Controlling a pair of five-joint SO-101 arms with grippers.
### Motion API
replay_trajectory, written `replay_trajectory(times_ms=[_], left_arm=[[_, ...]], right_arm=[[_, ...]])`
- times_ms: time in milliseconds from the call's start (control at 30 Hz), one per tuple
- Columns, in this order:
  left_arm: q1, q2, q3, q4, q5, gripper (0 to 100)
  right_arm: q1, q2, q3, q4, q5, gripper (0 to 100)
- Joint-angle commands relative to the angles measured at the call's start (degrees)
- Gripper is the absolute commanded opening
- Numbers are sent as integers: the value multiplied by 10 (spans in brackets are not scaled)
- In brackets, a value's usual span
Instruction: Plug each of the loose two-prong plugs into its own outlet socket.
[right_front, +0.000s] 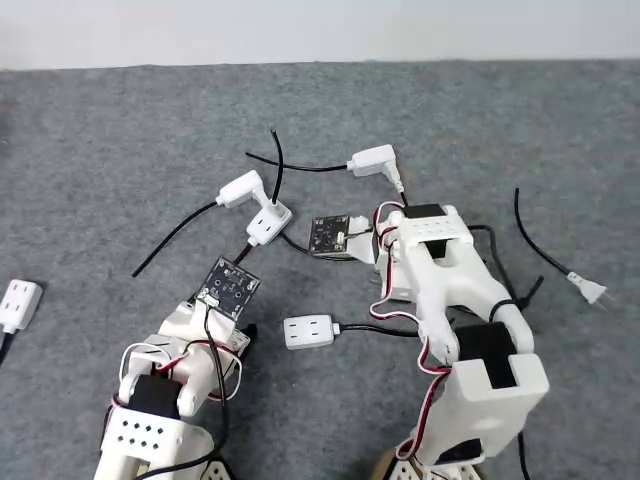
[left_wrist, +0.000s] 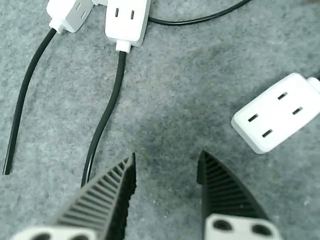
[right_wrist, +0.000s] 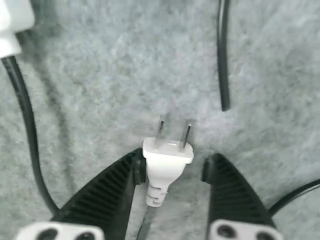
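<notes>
Several cords crossed the grey carpeted surface (right_front: 100, 130) between the two arms. A white two-socket outlet block (right_front: 308, 331) lay between the arms, near the left hand (left_wrist: 166, 159) and off to one side of it. That hand's black ribbed fingers were spread over bare carpet with nothing between them.

Farther out, a small white two-slot outlet (right_front: 268, 223) lay touching a white outlet block with slots; whether the two were joined could not be told. Another white outlet block (right_front: 372, 160) lay beyond the right arm. A white outlet cube (right_front: 18, 303) sat far out on the left arm's side. A slim white plug on a black cord (right_front: 591, 291) lay well apart on the right arm's outer side. A cut end of black cord (right_wrist: 223, 60) lay ahead of the right arm's fingers.

The white two-prong plug (right_wrist: 165, 165) lay flat on the carpet between the spread fingers of the right hand (right_wrist: 176, 157). Its prongs pointed away from the wrist. Its body touched one finger and stood apart from the other, so it was not pinched.
</notes>
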Motion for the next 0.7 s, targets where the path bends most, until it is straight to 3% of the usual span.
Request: replay_trajectory(times_ms=[0,100,500,667], left_arm=[[5,-5,-4,-15,2,193],[5,-5,-4,-15,2,193],[43,-5,-4,-15,4,191],[69,-6,-5,-100,40,189]], right_arm=[[-7,0,-3,-3,-7,113],[-6,0,-3,-3,-7,0],[-33,-80,-2,48,-54,8],[-55,-167,1,108,-112,8]])
